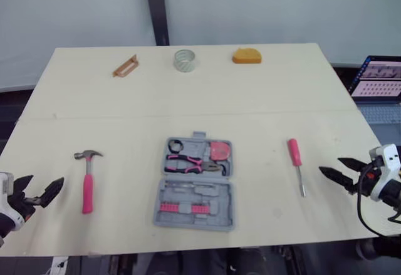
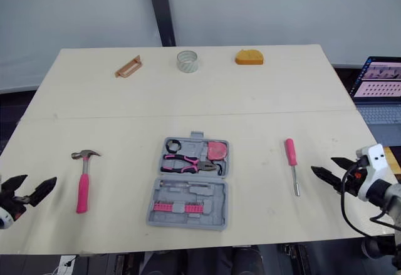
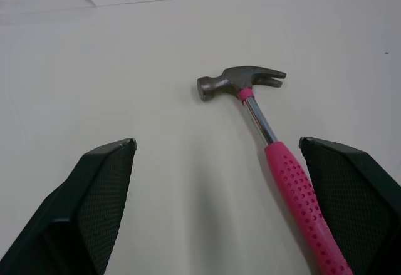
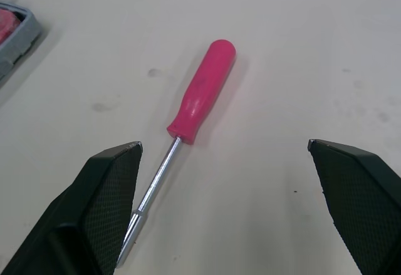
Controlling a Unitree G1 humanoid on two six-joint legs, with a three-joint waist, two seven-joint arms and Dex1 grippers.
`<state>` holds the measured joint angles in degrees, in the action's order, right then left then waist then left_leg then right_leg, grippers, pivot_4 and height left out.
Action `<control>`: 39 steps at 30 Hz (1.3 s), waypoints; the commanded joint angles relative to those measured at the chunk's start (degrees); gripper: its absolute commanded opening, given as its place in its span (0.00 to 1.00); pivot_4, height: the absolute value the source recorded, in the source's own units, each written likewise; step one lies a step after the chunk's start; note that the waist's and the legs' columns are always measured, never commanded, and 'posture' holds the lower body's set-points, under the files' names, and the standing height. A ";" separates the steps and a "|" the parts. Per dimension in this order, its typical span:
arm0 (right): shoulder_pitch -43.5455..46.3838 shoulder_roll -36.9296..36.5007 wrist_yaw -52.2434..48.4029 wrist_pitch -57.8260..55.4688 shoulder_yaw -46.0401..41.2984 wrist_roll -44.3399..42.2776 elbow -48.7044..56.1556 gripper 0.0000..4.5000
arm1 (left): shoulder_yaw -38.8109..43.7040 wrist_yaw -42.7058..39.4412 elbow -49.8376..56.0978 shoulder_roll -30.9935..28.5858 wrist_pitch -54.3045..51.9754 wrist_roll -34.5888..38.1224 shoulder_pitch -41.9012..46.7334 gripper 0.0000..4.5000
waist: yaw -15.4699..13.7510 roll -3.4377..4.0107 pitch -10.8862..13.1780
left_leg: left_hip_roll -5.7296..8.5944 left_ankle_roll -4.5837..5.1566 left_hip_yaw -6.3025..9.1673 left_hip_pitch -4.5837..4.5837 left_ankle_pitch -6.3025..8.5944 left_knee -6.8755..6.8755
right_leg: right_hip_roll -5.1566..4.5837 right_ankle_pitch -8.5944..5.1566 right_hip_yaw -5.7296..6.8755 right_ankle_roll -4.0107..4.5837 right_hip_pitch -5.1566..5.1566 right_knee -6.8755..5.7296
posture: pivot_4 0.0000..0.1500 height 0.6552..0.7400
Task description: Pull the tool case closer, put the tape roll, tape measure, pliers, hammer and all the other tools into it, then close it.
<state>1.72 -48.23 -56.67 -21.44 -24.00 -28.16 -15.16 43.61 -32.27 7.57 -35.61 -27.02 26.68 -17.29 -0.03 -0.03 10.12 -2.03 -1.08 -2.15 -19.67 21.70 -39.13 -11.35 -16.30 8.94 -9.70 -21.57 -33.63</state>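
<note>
Grey tool case (image 1: 195,193) lies open at the near middle of the counter (image 1: 263,93), with pink-handled pliers (image 1: 191,163) across its far half and pink bits (image 1: 185,208) in the near half. Pink-handled hammer (image 1: 88,181) lies to its left, head away; pink screwdriver (image 1: 296,162) lies to its right, tip nearward. Clear glass cup (image 1: 185,60) and yellow-orange bread slice (image 1: 247,56) sit apart along the far edge.

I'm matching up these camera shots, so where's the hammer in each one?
Left eye view: hammer lies left of the open tool case.
Right eye view: same place.
Left wrist view: between the fingers of the left gripper, handle beside one.
Right wrist view: screwdriver and a case corner.
Shared landmark: the grey tool case.
</note>
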 commanded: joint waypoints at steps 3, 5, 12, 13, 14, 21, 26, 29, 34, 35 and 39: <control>-0.48 1.75 -0.14 -5.15 1.21 -4.32 13.07 1.00 | -3.00 9.12 6.39 5.05 -3.90 0.19 3.68 0.99 | -0.02 0.00 0.00 | 0.00 0.00 0.00 0.03 0.00 -0.01 | 0.00 0.00 -0.01 0.00 0.04 -0.01 | 1.00 1.00; 1.26 2.16 -0.83 -8.92 5.10 -6.70 20.77 1.00 | -5.56 14.04 8.46 7.96 -5.70 -1.28 5.61 0.99 | -0.04 0.00 0.00 | 0.00 0.00 0.01 0.04 0.00 -0.01 | 0.00 0.00 -0.03 0.00 0.03 -0.03 | 1.00 1.00; 15.25 4.66 -1.37 -15.52 17.38 -10.09 32.18 1.00 | -12.96 27.43 9.91 16.65 -8.96 -6.06 12.20 0.99 | -0.09 -0.04 -0.01 | 0.00 -0.04 0.04 0.10 0.02 -0.02 | 0.01 0.00 -0.03 0.00 0.04 -0.09 | 1.00 1.00; 16.87 5.01 -1.84 -15.85 18.93 -10.28 32.94 1.00 | -13.50 28.83 9.21 17.38 -8.95 -6.78 13.01 0.99 | -0.20 -0.07 -0.02 | 0.00 -0.04 0.04 0.10 0.02 -0.02 | 0.01 0.00 -0.01 0.00 0.04 -0.08 | 1.00 1.00; 18.48 5.29 -2.56 -16.06 20.54 -10.27 33.56 1.00 | -13.99 30.40 8.39 17.91 -9.36 -7.66 13.82 0.99 | -0.34 -0.08 -0.02 | 0.01 -0.04 0.05 0.07 0.03 -0.02 | 0.01 0.00 0.00 0.00 0.04 -0.07 | 1.00 1.00; 26.84 7.25 -6.62 -14.77 27.77 -8.50 32.53 1.00 | -16.72 32.70 2.26 17.16 -7.50 -12.33 16.22 0.99 | -1.04 -0.09 -0.03 | 0.01 -0.04 0.03 0.06 0.02 -0.10 | 0.01 0.00 -0.01 0.00 0.03 -0.07 | 1.00 1.00; 30.04 8.62 -7.96 -13.57 29.62 -7.13 30.46 1.00 | -16.68 31.25 -3.22 14.94 -6.49 -12.71 18.65 0.99 | -1.24 -0.11 -0.04 | 0.01 -0.04 0.03 0.07 0.02 -0.10 | 0.01 0.00 0.00 0.00 0.02 -0.10 | 1.00 1.00; 30.63 8.89 -8.39 -13.06 29.96 -6.58 29.49 1.00 | -16.94 30.83 -5.63 14.17 -6.56 -12.58 19.82 0.88 | -1.21 -0.11 -0.05 | 0.01 -0.04 0.03 0.07 0.02 -0.10 | 0.01 0.00 0.00 0.00 0.03 -0.11 | 1.00 1.00; 31.12 9.19 -8.78 -12.59 29.84 -5.90 28.59 1.00 | -19.05 29.74 -8.02 14.31 -6.83 -12.75 21.00 0.50 | -1.14 -0.11 -0.05 | 0.01 -0.05 0.02 0.12 0.02 -0.10 | 0.01 0.00 0.00 0.00 0.03 -0.15 | 1.00 1.00; 31.21 9.23 -8.79 -12.60 29.81 -5.85 28.49 1.00 | -19.22 29.83 -8.46 14.43 -6.58 -12.83 21.38 0.50 | -1.19 -0.11 -0.05 | 0.01 -0.05 0.01 0.12 0.02 -0.10 | 0.01 0.00 0.00 0.00 0.03 -0.15 | 1.00 1.00; 31.33 9.39 -8.78 -12.60 29.69 -5.59 28.19 1.00 | -20.38 30.06 -10.78 14.65 -5.48 -13.50 23.49 0.50 | -1.61 -0.09 -0.06 | 0.01 -0.07 0.02 0.12 0.01 -0.11 | 0.00 0.00 0.00 0.00 0.06 -0.16 | 1.00 1.00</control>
<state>32.39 -38.98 -64.80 -34.95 6.43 -33.41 12.58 24.33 -2.13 -1.12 -21.28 -32.29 13.99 5.88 -1.64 -0.12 10.05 -2.02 -1.16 -2.11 -19.54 21.70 -39.24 -11.35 -16.30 8.94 -9.70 -21.50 -33.80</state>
